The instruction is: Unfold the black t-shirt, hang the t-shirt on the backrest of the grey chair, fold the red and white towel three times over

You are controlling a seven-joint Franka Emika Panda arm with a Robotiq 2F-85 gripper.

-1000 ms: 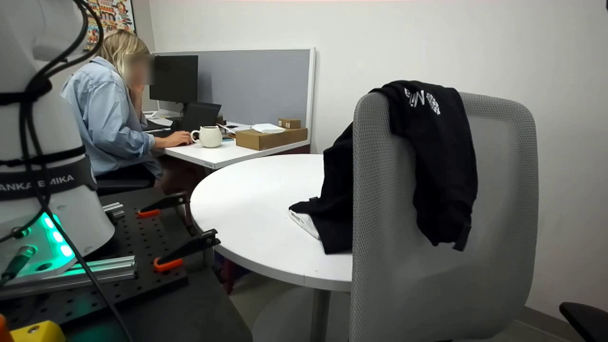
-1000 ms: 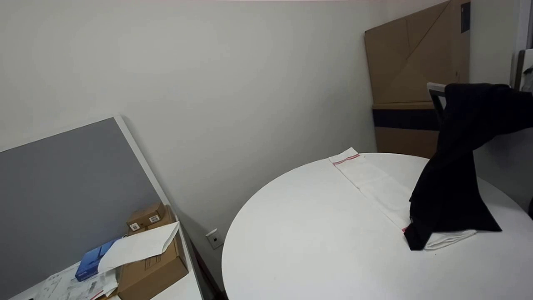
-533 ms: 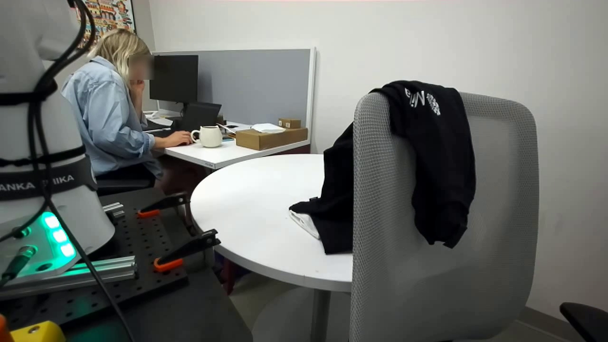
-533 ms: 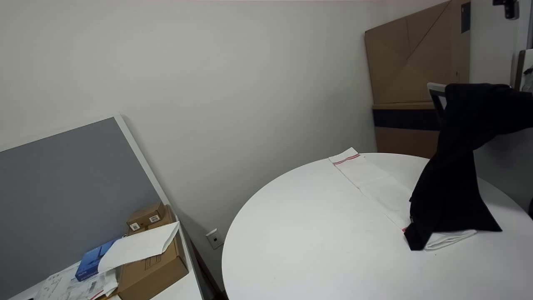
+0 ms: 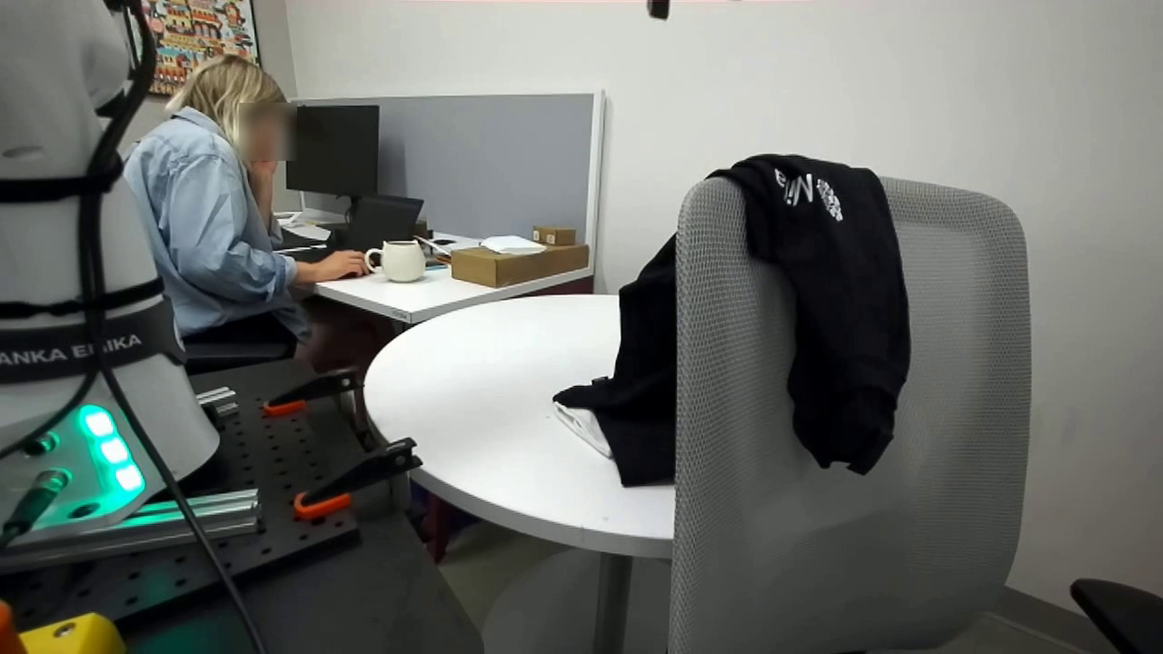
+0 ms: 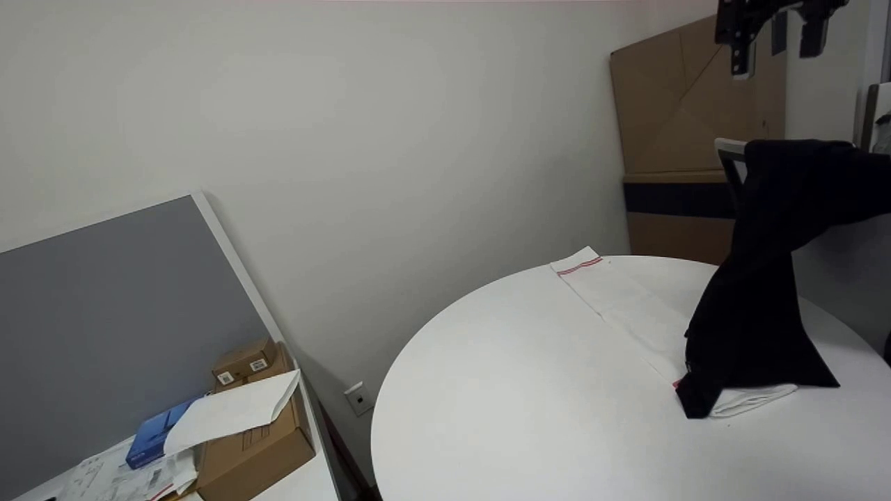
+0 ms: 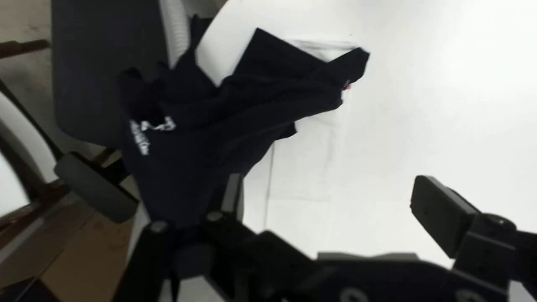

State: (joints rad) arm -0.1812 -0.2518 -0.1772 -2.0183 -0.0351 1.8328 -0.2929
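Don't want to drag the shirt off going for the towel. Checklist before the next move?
1. Gripper open, holding nothing: ok.
2. Gripper clear of the black t-shirt: ok, above it in an exterior view.
3. Black t-shirt hung over the grey chair's backrest: ok, though bunched toward one side.
4. Red and white towel uncovered: not ok, the black t-shirt overlaps one end.
5. Towel's fold count: cannot tell; layers show at the covered end.
6. Seated person clear of the round table: ok, at a separate desk.

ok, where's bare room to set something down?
Widest: the round table, between the red and white towel and the rim facing the desk. Narrower: a wedge between towel and black t-shirt. Crowded: beside the grey chair, where the t-shirt covers part of the towel.
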